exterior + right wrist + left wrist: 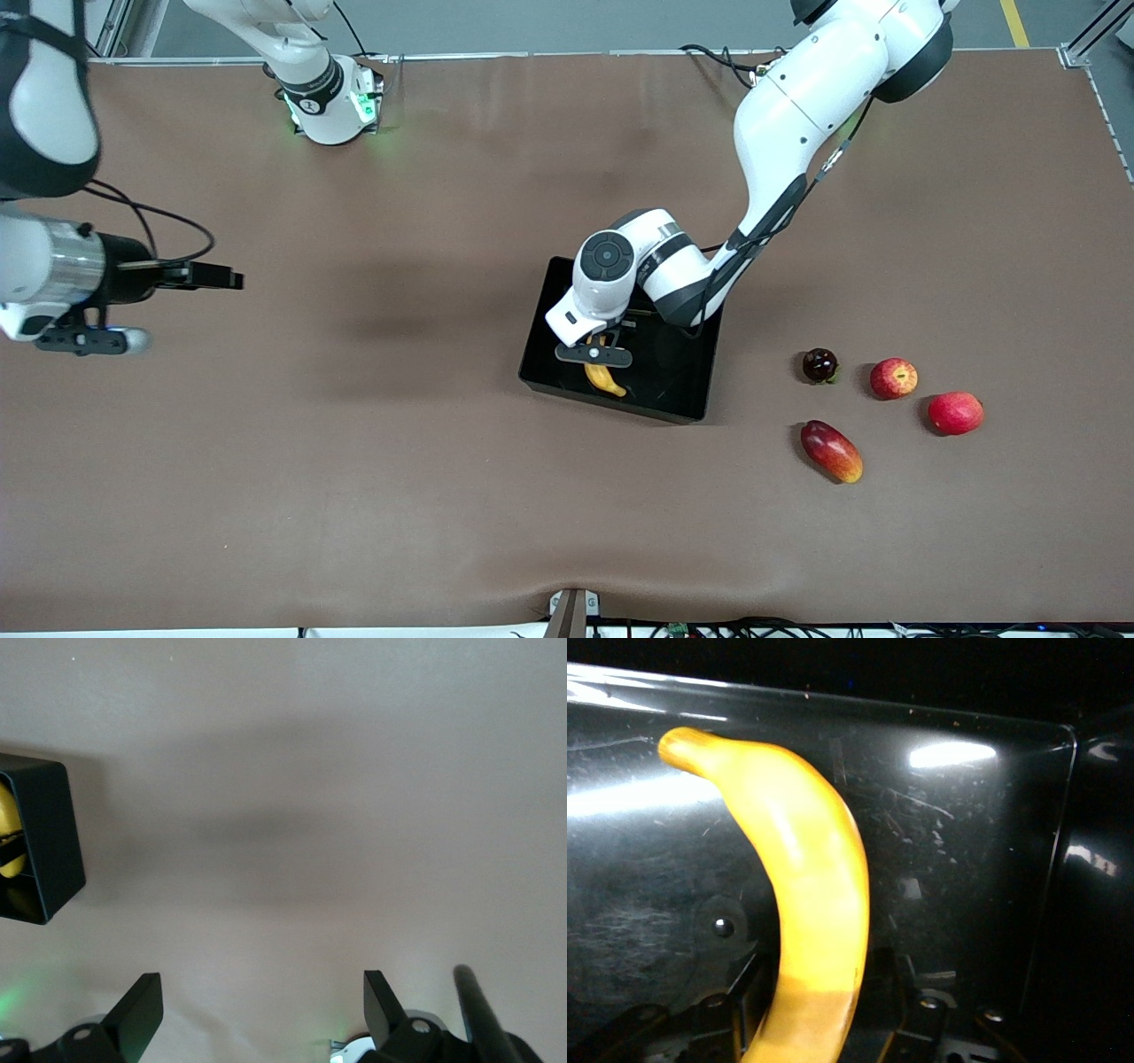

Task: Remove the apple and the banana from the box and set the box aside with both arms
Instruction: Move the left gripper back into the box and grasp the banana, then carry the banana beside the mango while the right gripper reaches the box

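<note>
Now left end effector (599, 355) grasping banana (604, 377) inside box (687, 403); right end effector (257, 1014) released.

Even overhead light falls on my brown table (354, 496), soft blurred shadows lying under my arms, while white glare streaks the glossy black tray (983, 842) floor around the bright banana (806, 904), and my right wrist view looks hazy and pale.

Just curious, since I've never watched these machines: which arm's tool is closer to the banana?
The left. The left tool is down in the black tray, right at the banana. The right tool, open, waits over bare table toward the right arm's end.
</note>
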